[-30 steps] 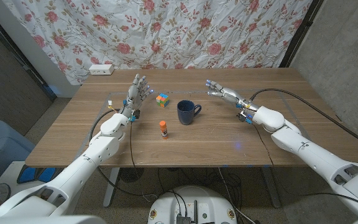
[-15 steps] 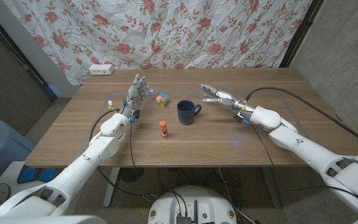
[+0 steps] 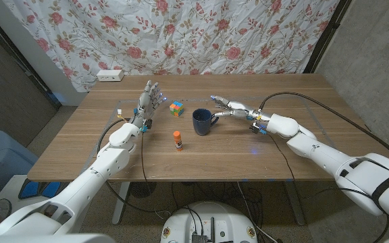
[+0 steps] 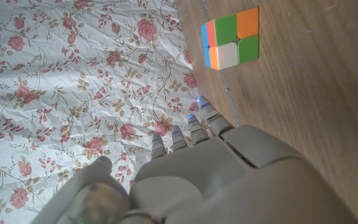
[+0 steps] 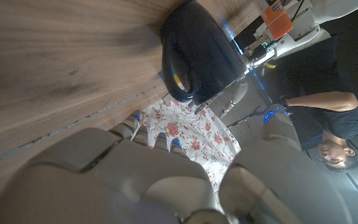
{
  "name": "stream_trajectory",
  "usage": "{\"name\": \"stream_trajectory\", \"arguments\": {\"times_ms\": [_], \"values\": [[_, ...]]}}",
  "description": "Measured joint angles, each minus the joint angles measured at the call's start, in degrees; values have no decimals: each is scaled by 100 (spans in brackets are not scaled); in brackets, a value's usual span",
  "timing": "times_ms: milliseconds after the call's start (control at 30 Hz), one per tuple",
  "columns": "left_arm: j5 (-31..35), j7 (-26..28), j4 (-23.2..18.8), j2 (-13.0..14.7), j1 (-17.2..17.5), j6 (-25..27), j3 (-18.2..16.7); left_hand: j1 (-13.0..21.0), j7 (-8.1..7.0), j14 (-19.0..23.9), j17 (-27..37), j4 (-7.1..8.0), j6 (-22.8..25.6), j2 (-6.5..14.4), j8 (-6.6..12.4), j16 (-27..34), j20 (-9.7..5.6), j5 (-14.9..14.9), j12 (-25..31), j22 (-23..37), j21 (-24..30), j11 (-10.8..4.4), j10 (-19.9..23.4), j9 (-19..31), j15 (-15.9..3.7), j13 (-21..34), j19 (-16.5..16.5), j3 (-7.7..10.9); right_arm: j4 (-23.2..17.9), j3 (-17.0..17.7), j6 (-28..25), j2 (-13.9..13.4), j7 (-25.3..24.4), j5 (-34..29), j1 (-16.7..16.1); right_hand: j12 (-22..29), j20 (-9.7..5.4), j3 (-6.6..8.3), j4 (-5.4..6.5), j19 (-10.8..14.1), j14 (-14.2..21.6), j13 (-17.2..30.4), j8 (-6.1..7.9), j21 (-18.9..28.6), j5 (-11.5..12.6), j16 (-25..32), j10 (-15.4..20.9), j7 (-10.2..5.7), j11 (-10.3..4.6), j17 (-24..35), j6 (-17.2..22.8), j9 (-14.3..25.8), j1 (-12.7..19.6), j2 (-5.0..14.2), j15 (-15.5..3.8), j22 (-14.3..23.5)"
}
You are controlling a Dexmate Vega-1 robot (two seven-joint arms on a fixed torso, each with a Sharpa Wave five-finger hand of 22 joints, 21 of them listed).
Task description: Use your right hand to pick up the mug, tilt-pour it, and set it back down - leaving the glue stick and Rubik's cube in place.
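In the right wrist view, the glue stick (image 5: 277, 17) is cut off.

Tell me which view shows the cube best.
The left wrist view: the cube is large there, its coloured squares clear. The head view shows the cube small, beside the left hand.

Your arms wear smooth white shells with dark seams at the joints. Left hand (image 3: 148, 101) and right hand (image 3: 229, 106): grey-silver, segmented fingers (image 4: 199, 121) with small blue lights. Black cables loop from each wrist. Right upper arm carries a black band.
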Motion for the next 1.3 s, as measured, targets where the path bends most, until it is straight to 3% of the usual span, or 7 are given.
{"name": "stream_trajectory", "arguments": {"times_ms": [200, 433, 467, 567, 733, 967, 1300], "values": [[0, 0, 0, 0, 0, -1, 1, 0, 0, 0, 0, 0, 0, 0, 0, 0, 0, 0, 0, 0, 0, 0, 0, 0, 0, 0, 0, 0, 531, -136, 240, 196, 30, -68, 226, 25, 22, 0, 0, 22, 0, 0, 24, 20, 30, 21, -19, 0, -19, 0, 0, 0, 54, 53, 0, 0], [0, 0, 0, 0, 1, -2, 1, 0, 0, 0, 0, 0, 0, 0, 0, 0, 0, 0, 0, 0, 0, 0, 0, 0, 0, 0, 0, 0, 531, -136, 474, 196, 3, -143, 226, 48, 18, 0, 0, 109, 1, -1, 63, 42, 85, 44, -20, 0, -21, 0, 0, 2, 128, -22, 0, 0], [0, 1, 0, 0, 1, -3, 1, 0, 0, 0, 0, 0, 0, 0, 0, 0, 0, 0, 0, 0, 0, 0, 0, 0, 0, 0, 0, 0, 1193, -318, 494, 451, -12, -150, 489, 53, 0, 0, 0, 127, 1, 13, 64, 42, 105, 44, -19, 0, -22, 0, 0, 18, 128, -22, 0, -1], [0, 2, -1, 0, 1, -3, 1, 0, 0, 0, 0, 0, 0, 0, 0, 0, 0, 0, 0, 0, 0, 0, 0, 0, 0, 0, 0, 0, 1385, -387, 553, 526, -66, -168, 567, 88, -21, 0, 0, 147, 1, 27, 90, 64, 108, 86, 34, -4, -31, 0, -4, 28, 211, -30, 0, 0], [0, 2, -2, 0, 1, -3, 1, 0, 0, 0, 0, 0, 0, 0, 0, 0, 0, 0, 0, 0, 0, 0, 0, 0, 0, 0, 0, 0, 1465, -421, 609, 558, -163, -190, 599, 110, 20, 0, 0, 188, 45, 27, 129, 64, 169, 86, 56, -31, -53, 0, -31, 27, 260, -80, -44, 0], [0, 2, -5, 0, 2, -6, 1, 0, 0, 0, 0, 0, 0, 0, 0, 0, 0, 0, 0, 0, 0, 0, 0, 0, 0, 0, 0, 0, 1821, -649, 657, 695, -372, -235, 747, 174, -83, 0, 0, 291, 157, 54, 192, 64, 234, 133, 182, -53, -111, 0, -9, 27, 392, -91, -157, -1], [0, 4, -7, 2, 3, -6, 1, 0, 0, 0, 0, 0, 0, 0, 0, 0, 0, 0, 0, 0, 0, 0, 0, 0, 0, -1, 0, 0, 1959, -822, 744, 738, -660, -276, 789, 221, -123, -26, -23, 454, 310, 80, 279, 107, 323, 217, 372, -105, -164, 1, -20, 54, 482, -181, -247, -1]]}}
